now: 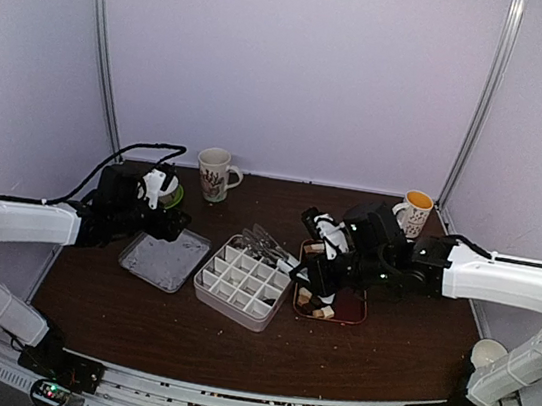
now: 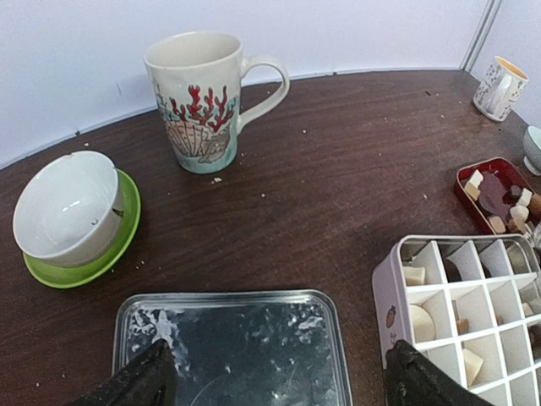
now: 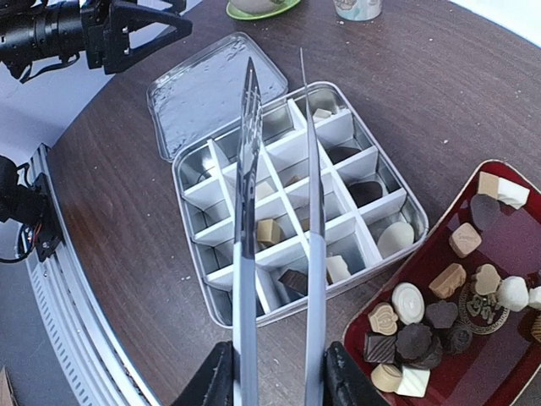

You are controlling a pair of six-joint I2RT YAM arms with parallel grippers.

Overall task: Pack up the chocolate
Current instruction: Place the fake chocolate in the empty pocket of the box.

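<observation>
R jaws were clamped on the handle end of the tongs (image 3: 248, 169). The blades pointed to 12 o'clock in the R wrist view, over the divided tin (image 3: 338, 131), and stood apart w/ nothing btwn the tips. L jaws were wide apart, holding nothing, above the tin's lid (image 2: 245, 347). The lid lay flat on the desk (image 2: 355, 169) at 9 o'clock of the tin in the top view.

Most of the chocolate (image 3: 408, 302) sat loose in the red tray (image 3: 507, 254), just beside the tin at its 3 o'clock in the top view: dark, tan & white pieces. Many pieces were already in cells, one per cell as far as could be told, mostly on the tray side. Cells along the tin's 9 o'clock side in the R wrist view looked empty.

Step in hand, prob: mid-packing, btwn picks, since the tongs were empty over the tin. Over half the cells looked filled, but plenty was left.

Next move would call for swinging the tongs to 4 o'clock over the tray, then lowering w/ the blades straddling one piece that stood clear of its neighbours. A gentle squeeze would be needed so it didn't pop out, then a carry to an empty cell. Fitting the lid looked like the L arm's job, not yet due
</observation>
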